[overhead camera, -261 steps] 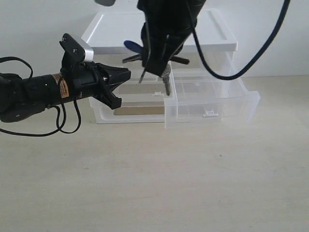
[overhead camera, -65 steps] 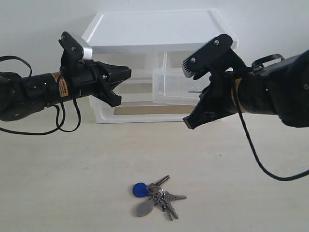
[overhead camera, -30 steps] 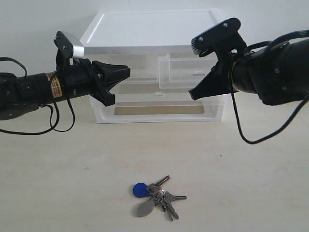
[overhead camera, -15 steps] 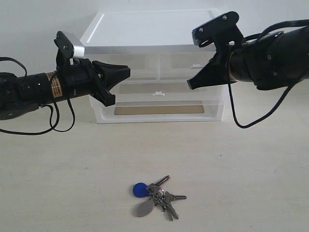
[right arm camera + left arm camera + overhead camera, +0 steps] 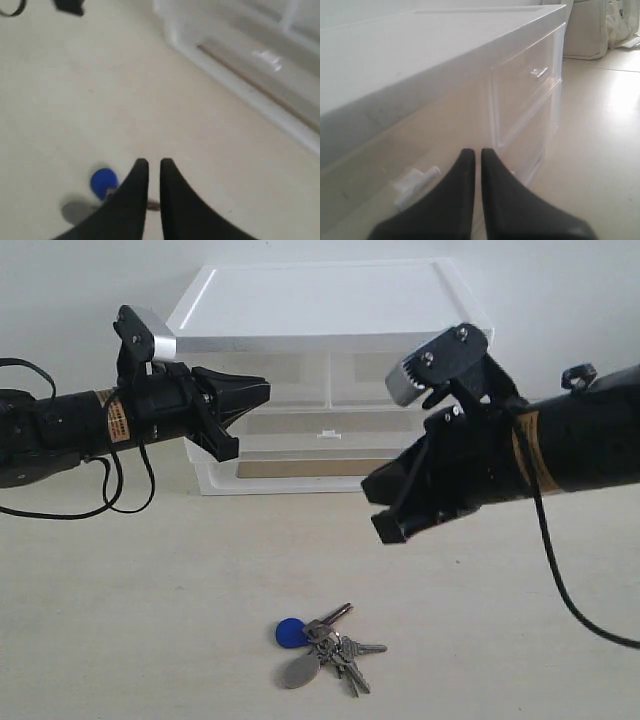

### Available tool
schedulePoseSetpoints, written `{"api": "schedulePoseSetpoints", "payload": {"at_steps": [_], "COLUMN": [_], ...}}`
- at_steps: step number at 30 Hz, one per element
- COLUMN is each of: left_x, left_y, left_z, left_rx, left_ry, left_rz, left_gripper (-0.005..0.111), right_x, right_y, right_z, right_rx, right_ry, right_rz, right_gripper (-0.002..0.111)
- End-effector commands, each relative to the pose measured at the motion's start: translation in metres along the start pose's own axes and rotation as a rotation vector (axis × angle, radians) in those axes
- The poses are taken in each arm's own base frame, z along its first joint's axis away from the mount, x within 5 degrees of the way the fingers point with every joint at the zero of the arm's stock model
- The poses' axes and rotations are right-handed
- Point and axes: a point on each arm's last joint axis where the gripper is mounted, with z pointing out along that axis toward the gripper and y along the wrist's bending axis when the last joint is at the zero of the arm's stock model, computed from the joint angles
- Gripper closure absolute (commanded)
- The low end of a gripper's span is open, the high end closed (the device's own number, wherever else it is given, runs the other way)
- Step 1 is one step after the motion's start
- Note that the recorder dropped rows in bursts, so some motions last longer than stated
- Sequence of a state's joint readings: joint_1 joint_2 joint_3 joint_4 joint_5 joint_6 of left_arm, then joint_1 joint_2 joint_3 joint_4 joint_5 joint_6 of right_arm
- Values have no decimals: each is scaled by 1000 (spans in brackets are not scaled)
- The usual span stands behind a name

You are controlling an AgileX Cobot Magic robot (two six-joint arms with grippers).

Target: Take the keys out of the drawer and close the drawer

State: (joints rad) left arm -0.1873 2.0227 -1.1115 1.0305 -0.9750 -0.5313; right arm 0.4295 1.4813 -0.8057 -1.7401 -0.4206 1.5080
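The keys [image 5: 325, 648] lie on the table in front of the unit, blue cap [image 5: 290, 632] to their left. In the right wrist view the blue cap [image 5: 103, 180] shows beside the fingers, which hide part of the bunch. The drawer [image 5: 372, 372], upper right of the unit, sits flush with its twin; it also shows in the left wrist view [image 5: 530, 87]. My right gripper [image 5: 380, 512] hangs above the table between unit and keys, fingers together, holding nothing [image 5: 154, 161]. My left gripper [image 5: 262, 390] hovers at the unit's upper left front, shut and empty [image 5: 474, 151].
The white-topped drawer unit [image 5: 320, 300] stands against the back wall, with a full-width lower drawer [image 5: 300, 465] under the upper pair. Its small white handle [image 5: 327, 435] faces forward. A black cable [image 5: 120, 495] loops below the left arm.
The drawer slid fully into the unit. My right gripper then pulled back from it and dropped down toward the table, nearer the keys. The left arm held still.
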Motion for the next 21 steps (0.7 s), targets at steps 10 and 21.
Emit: {"api": "schedulePoseSetpoints", "payload": {"at_steps": [10,21], "left_x": [-96,-156], "left_y": [-25,-75], "left_z": [-42,-110], "left_rx": [103,-22], "left_ry": [19,-126], "left_rz": [163,214], "left_gripper": [102,102], "right_x": [50,54], "right_y": [18,15], "right_z": [58,86], "right_rx": [23,23], "right_ry": [237,278], "right_rz": [-39,-35], "right_gripper": [58,58]}}
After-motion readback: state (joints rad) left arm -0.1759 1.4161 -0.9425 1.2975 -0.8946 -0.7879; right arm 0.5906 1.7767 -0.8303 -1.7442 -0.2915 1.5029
